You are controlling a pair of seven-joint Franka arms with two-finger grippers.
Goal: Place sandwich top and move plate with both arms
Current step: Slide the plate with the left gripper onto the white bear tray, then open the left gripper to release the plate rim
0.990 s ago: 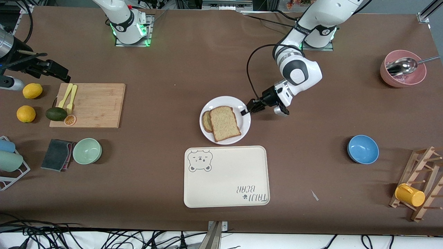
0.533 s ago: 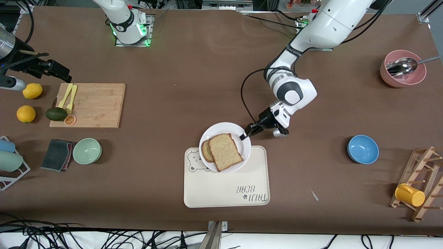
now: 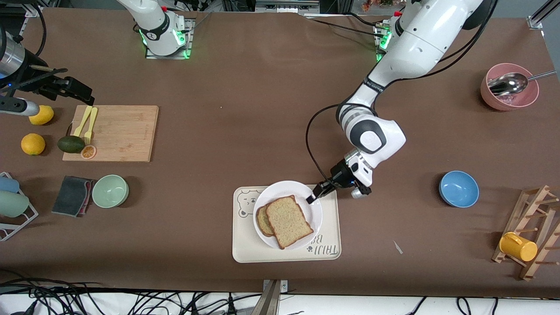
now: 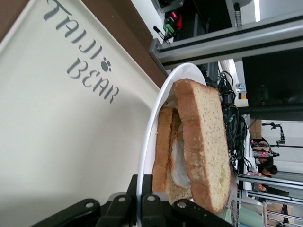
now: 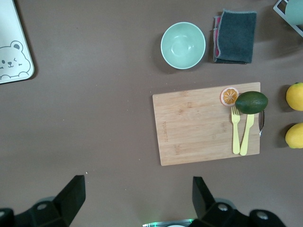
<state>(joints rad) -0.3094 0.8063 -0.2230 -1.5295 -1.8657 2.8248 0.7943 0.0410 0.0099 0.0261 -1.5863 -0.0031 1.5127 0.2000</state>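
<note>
The white plate (image 3: 313, 215) is over the cream bear tray (image 3: 245, 251), carrying the sandwich. The sandwich top (image 3: 288, 221), a light tan speckled slice, lies on a darker slice with egg (image 3: 263, 221). My left gripper (image 3: 313, 197) is shut on the plate's rim at the edge toward the left arm's end. In the left wrist view the plate rim (image 4: 147, 142) runs between my pads, with the sandwich top (image 4: 203, 142) and tray (image 4: 57, 142) beside it. My right gripper (image 3: 65, 87) waits open and empty high over the table near the wooden board; its fingertips (image 5: 72, 193) stand wide apart.
A wooden board (image 3: 118, 131) holds yellow cutlery, an avocado and an orange slice. Two lemons (image 3: 33, 143), a green bowl (image 3: 110, 190) and a dark cloth (image 3: 72, 195) lie at the right arm's end. A blue bowl (image 3: 458, 188), pink bowl with spoon (image 3: 509, 87) and mug rack (image 3: 531, 238) lie at the left arm's end.
My left gripper has carried the plate with the sandwich from the bare table toward the front camera, so that it is now over the bear tray. The right arm has barely moved.
</note>
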